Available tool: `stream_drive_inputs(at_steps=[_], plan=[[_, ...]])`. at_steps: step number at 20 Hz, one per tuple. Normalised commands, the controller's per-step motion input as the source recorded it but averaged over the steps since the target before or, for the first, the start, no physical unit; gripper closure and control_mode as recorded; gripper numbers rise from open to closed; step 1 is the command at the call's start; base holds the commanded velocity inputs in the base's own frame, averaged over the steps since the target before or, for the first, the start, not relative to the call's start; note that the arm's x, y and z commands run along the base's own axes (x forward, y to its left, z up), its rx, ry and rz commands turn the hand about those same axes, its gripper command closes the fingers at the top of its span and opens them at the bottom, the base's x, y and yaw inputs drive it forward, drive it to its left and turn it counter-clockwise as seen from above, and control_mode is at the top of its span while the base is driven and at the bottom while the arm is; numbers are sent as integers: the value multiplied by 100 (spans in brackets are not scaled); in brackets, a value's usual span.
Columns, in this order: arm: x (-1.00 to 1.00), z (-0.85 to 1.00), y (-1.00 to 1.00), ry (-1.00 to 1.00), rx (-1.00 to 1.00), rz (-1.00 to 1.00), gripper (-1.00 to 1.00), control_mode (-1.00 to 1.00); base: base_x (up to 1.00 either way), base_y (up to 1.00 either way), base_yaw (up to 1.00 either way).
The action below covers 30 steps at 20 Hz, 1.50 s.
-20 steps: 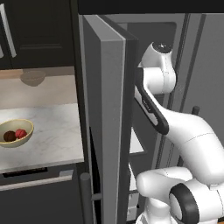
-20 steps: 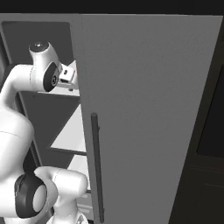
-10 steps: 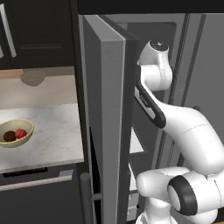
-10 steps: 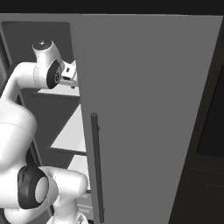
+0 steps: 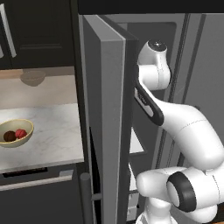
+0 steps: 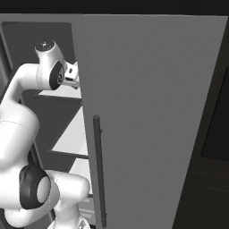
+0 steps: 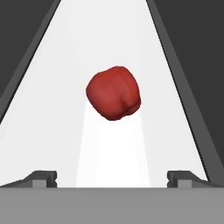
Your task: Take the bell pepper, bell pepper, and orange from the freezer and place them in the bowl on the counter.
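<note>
A glossy red bell pepper (image 7: 113, 92) lies on a white shelf (image 7: 112, 144) of the freezer, straight ahead of my gripper (image 7: 112, 177). The gripper is open, with its fingertips (image 7: 41, 177) spread wide, short of the pepper and with nothing between them. My arm reaches past the open freezer door (image 5: 107, 131) into the compartment. On the counter (image 5: 52, 131) to the left stands the pale-yellow bowl (image 5: 27, 127). It holds another red bell pepper (image 5: 20, 133) and the dark orange (image 5: 9, 136).
The thick grey door (image 6: 152, 112) with its long bar handle (image 6: 99, 170) stands close on the arm's right. White shelves (image 6: 71, 134) sit lower inside the freezer. The pale-yellow bowl's reflection shows in the wall behind the counter.
The arm has stretched a little further into the freezer. The jaws have stayed wide apart, and the bowl's contents have not changed.
</note>
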Motion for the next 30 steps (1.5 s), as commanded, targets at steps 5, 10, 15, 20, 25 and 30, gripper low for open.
stream_drive_inputs(at_steps=[5, 10, 15, 20, 25, 30], plan=[[14, 1, 0, 0, 0, -1, -100, -100, 0, 0, 0], [11, 3, 0, 0, 0, 0, -100, -100, 0, 0, 0], [14, 0, 0, 0, 0, 0, -100, -100, 0, 0, 0], [17, 0, 0, 0, 0, 0, -100, -100, 0, 0, 0], [11, 0, 0, 0, 0, 0, -100, -100, 0, 0, 0], [23, 0, 0, 0, 0, 0, -100, -100, 0, 0, 0]])
